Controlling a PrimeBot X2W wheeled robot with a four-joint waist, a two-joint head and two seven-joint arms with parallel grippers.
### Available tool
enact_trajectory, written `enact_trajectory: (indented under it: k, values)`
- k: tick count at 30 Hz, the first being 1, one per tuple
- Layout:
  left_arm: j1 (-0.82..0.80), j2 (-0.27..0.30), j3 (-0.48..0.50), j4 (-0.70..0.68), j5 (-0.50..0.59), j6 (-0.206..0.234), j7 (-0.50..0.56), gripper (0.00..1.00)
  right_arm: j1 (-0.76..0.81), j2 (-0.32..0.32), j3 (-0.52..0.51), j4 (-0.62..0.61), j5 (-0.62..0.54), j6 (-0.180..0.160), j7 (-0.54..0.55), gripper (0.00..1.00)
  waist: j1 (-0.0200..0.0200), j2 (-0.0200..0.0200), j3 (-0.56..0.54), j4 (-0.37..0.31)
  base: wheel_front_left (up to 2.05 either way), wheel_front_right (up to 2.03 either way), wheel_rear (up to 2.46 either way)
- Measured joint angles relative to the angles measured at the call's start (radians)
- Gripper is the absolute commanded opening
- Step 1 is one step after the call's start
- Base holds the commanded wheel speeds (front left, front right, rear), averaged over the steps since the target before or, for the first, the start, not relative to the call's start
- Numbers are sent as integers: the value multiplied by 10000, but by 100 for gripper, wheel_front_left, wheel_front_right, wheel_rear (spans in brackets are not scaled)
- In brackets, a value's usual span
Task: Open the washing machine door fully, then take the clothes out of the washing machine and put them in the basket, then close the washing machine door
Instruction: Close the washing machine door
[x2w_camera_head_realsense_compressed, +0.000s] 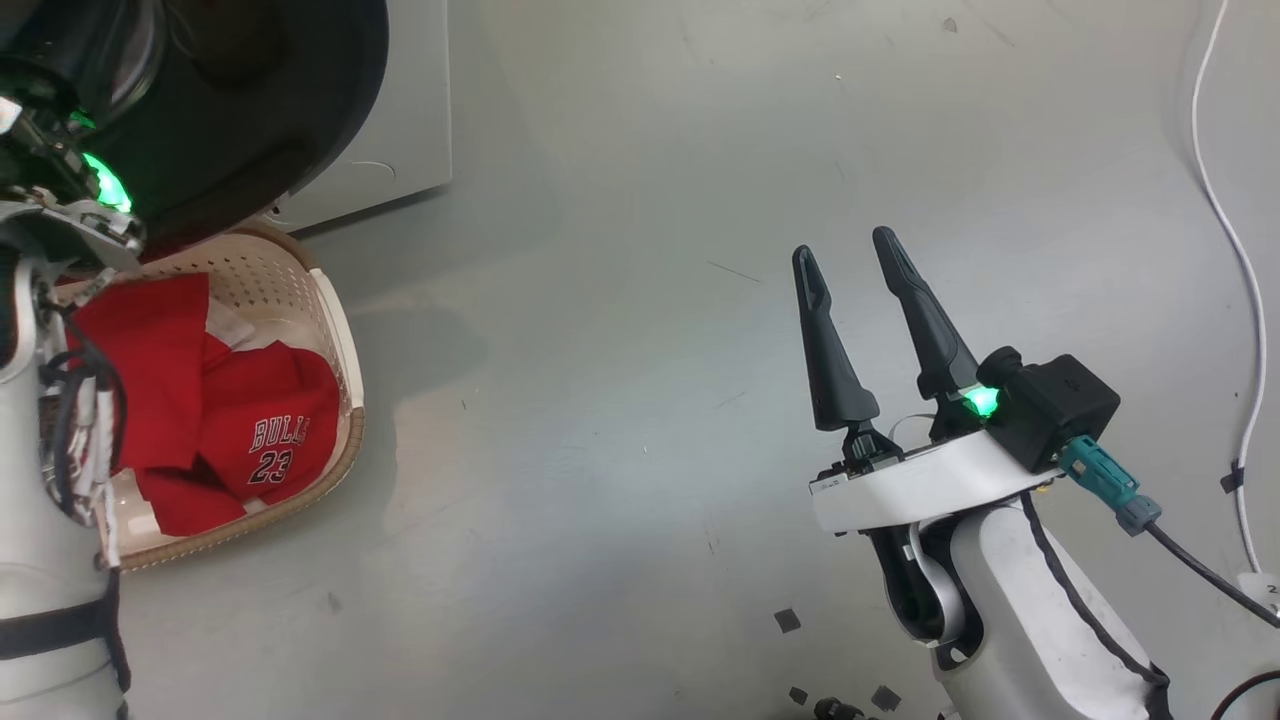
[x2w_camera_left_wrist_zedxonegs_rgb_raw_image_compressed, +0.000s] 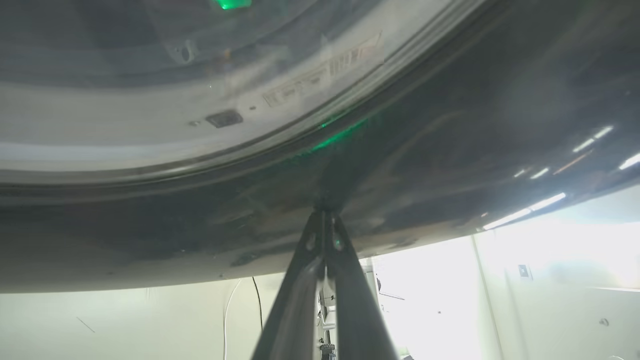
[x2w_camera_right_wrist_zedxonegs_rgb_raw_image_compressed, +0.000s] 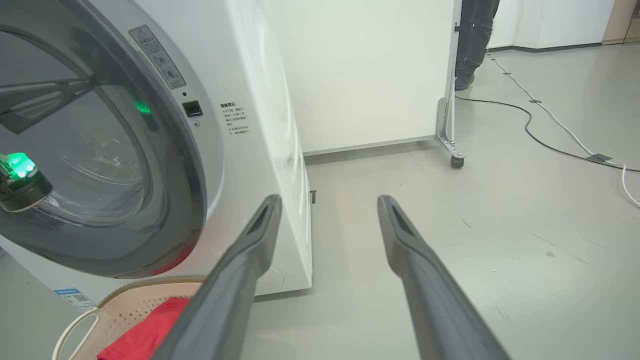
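Observation:
The washing machine door (x2w_camera_head_realsense_compressed: 280, 90), glossy black, hangs over the back of the basket (x2w_camera_head_realsense_compressed: 345, 330). My left gripper (x2w_camera_left_wrist_zedxonegs_rgb_raw_image_compressed: 325, 210) is shut, its tips touching the door's black face (x2w_camera_left_wrist_zedxonegs_rgb_raw_image_compressed: 450, 150). Whether the door is latched I cannot tell. In the right wrist view the door (x2w_camera_right_wrist_zedxonegs_rgb_raw_image_compressed: 180, 165) lies close against the white washing machine (x2w_camera_right_wrist_zedxonegs_rgb_raw_image_compressed: 250, 100), with the left gripper's fingers (x2w_camera_right_wrist_zedxonegs_rgb_raw_image_compressed: 65, 86) on it. Red clothes (x2w_camera_head_realsense_compressed: 250, 420), one lettered "BULLS 23", fill the basket. My right gripper (x2w_camera_head_realsense_compressed: 845, 243) stands open and empty over the bare floor, well right of the basket (x2w_camera_right_wrist_zedxonegs_rgb_raw_image_compressed: 135, 295).
A white cable (x2w_camera_head_realsense_compressed: 1240, 260) runs along the floor at the far right. A white panel on casters (x2w_camera_right_wrist_zedxonegs_rgb_raw_image_compressed: 457, 161) stands behind the machine, with a person's legs (x2w_camera_right_wrist_zedxonegs_rgb_raw_image_compressed: 475, 40) beyond it. Small dark scraps (x2w_camera_head_realsense_compressed: 790, 620) lie near my right arm.

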Motion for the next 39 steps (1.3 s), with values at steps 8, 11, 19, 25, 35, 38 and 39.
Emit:
enact_trajectory:
  k: [8,11,19,25,35,38,39]
  values:
    - [-80,-397,-272,633,-128,-700,17,0,7,0,-84,290,-153,-10,-6,100,0,0,-223,233,0,0,0]
    - [190,-481,-234,727,-209,-1057,21,0,18,0,-155,412,-293,-10,-6,100,0,0,-337,387,0,0,0]
    - [1706,-782,102,840,-522,-1718,13,0,94,-4,-347,819,-606,2,-6,100,0,0,-737,901,0,0,0]
    - [3173,-1189,349,817,-899,-1847,-221,0,402,-19,-410,1139,-803,19,-6,100,0,0,-1169,1321,0,0,0]
    - [5184,-1432,410,495,-1352,-1848,-614,100,944,-263,-667,1513,-932,19,-6,100,0,0,-2000,2113,0,0,0]
    - [5648,-1434,357,387,-1342,-1848,-796,100,1119,-362,-800,1565,-934,17,-6,100,0,0,-2247,2366,0,0,0]
    - [5776,-1436,364,337,-1327,-1848,-926,100,1168,-399,-848,1572,-936,17,-6,100,0,0,-2325,2451,0,0,0]
